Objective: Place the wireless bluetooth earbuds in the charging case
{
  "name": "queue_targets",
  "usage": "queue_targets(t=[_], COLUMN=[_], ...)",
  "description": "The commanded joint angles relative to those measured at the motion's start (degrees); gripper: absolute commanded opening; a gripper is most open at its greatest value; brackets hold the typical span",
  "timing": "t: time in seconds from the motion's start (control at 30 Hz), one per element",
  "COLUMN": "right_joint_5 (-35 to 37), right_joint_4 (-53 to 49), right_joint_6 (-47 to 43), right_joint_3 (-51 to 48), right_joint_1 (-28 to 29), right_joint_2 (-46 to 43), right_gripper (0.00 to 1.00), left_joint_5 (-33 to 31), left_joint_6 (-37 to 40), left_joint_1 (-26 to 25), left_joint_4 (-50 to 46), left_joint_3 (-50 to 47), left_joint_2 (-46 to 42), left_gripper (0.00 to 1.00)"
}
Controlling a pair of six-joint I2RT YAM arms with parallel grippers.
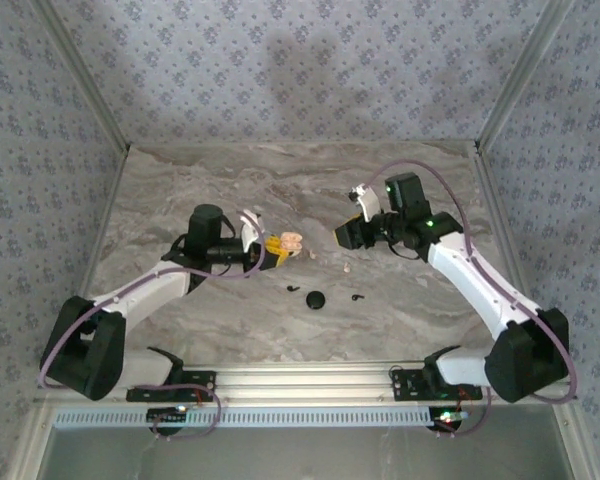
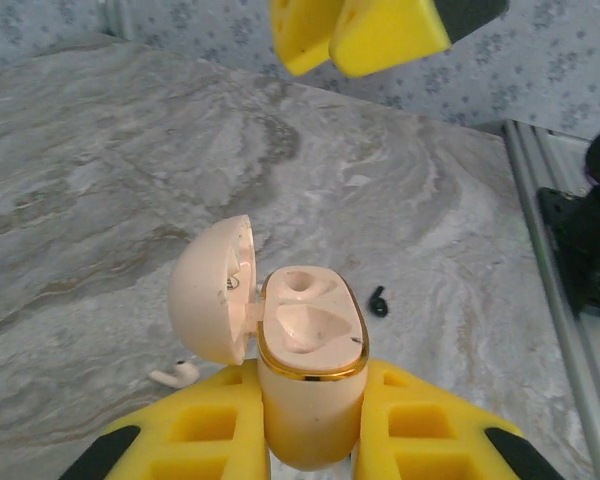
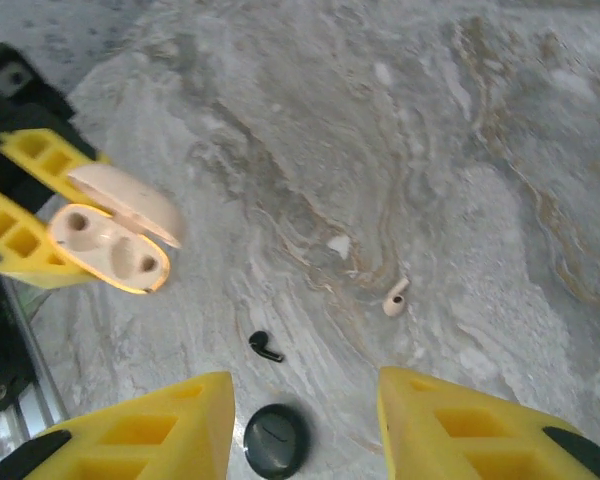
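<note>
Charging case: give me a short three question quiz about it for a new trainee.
1. True or false: the lid of the charging case stands open.
2. Which end effector grips the case? A. left end effector B. right C. neither
3. Fill in: both earbud sockets in the case are ____.
Key: 1 true; 2 A; 3 empty.

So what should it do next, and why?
Probably lower the open right gripper onto the pale earbud, which lies on the table just ahead of its fingers, and close on it. The left gripper holds the charging case with its lid open and both wells empty, so an earbud must be picked up first.
</note>
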Motion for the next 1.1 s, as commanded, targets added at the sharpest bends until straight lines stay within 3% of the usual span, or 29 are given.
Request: queue_targets(t=[0.0, 0.17, 0.7, 1.07], right_joint_5=[7.36, 11.79, 19.48, 16.24], right_joint_4=[-6.72, -12.38, -21.52, -19.76], right_joint_6=[7.07, 10.28, 9.49, 9.44], right_joint_3=[5.19, 11.48, 31.56, 36.58], right_joint_1=[0.46, 2.04, 9.9, 10.92], right_joint_2=[4.81, 11.62, 38.18, 47.32], right_gripper=[0.44, 0.44, 0.49, 0.49], left_joint_5=[-1.15, -2.68, -4.75, -5.15], left_joint_6=[-4.47, -6.76, -6.83, -6.37], left_joint_1=[2.45, 5.16, 8.05, 8.36], left_joint_4=[8.63, 12.93, 11.83, 11.1], left_joint_3=[-2.89, -6.23, -8.26, -8.1], left_joint_2=[-1.7, -2.28, -4.27, -4.65], left_gripper=[0.14, 0.14, 0.13, 0.13])
